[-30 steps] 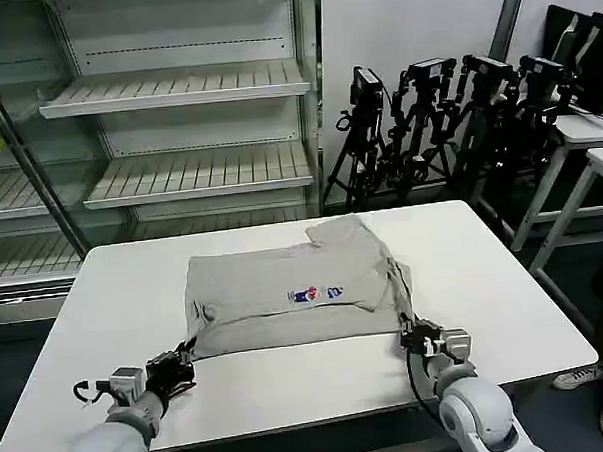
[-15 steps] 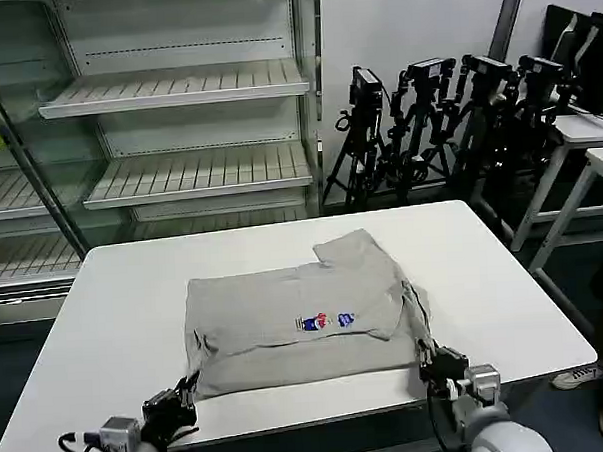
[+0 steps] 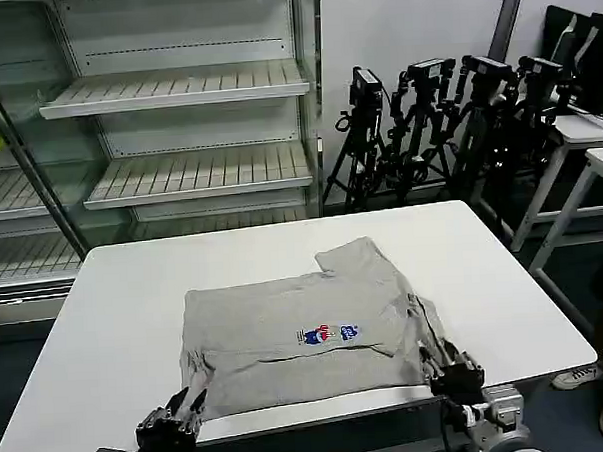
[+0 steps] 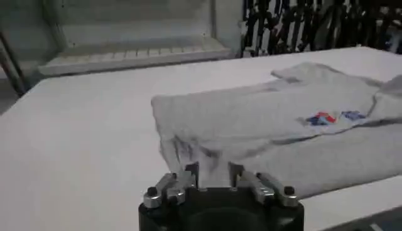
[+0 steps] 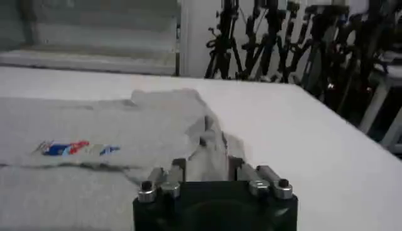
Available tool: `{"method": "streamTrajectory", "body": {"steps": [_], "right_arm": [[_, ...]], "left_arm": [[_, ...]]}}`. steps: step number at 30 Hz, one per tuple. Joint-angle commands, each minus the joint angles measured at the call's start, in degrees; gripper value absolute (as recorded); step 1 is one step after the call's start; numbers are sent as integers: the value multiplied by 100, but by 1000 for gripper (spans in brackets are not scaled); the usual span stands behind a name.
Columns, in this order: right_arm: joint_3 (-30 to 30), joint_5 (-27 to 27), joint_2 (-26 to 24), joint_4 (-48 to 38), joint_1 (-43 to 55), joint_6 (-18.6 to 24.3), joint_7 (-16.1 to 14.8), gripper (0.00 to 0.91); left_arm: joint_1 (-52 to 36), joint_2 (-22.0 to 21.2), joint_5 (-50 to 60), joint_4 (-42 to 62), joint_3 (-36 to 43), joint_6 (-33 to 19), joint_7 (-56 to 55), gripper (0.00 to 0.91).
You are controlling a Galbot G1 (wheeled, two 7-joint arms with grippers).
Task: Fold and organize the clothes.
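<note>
The grey T-shirt (image 3: 306, 336) lies folded on the white table (image 3: 114, 294), near its front edge; the left gripper (image 3: 173, 424) is open at the shirt's near left corner; the right gripper (image 3: 450, 372) is open at its near right corner; the printed graphic (image 3: 326, 333) faces up

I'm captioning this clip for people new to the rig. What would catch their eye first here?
A light grey T-shirt with a small blue and red print lies partly folded on the white table, near its front edge. The left end effector is open at the shirt's near left corner and the right end effector at its near right corner. Behind the table stand empty shelves and a row of black tripods.
</note>
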Motion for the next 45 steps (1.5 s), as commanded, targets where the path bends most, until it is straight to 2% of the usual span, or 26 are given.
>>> {"method": "streamTrajectory", "body": {"steps": [1,5,11,14,22,31,45], "right_arm": [[193,196,-100,255,445,96,49,907],[-121,407,-139,-224,1508,-27,178,907],[-901,498,-10,-1681,3135,-130,268,907],[-1179,506,62,-2585,3936,-128,253,907],[-1676,485,308,-3960,5049,-131,196,907],[-2058,389,851,-5461,5952,-126,164,907],[-2246,366,1332,-6859,6563,-130,41,907]], "left_arm": [[-425,350,-923,-334,-944,-8,-181,907],[-1333,769,-1455,341,-785,-8,-438,907],[-3094,961,-1628,1648,90,1,-714,907],[-3634,1061,-1600,2168,517,7,-758,907],[-4786,1266,-1406,3400,1519,12,-843,907],[-5593,1245,-1399,4267,2311,17,-862,907],[-5968,1040,-1715,5085,2580,20,-907,907]]}}
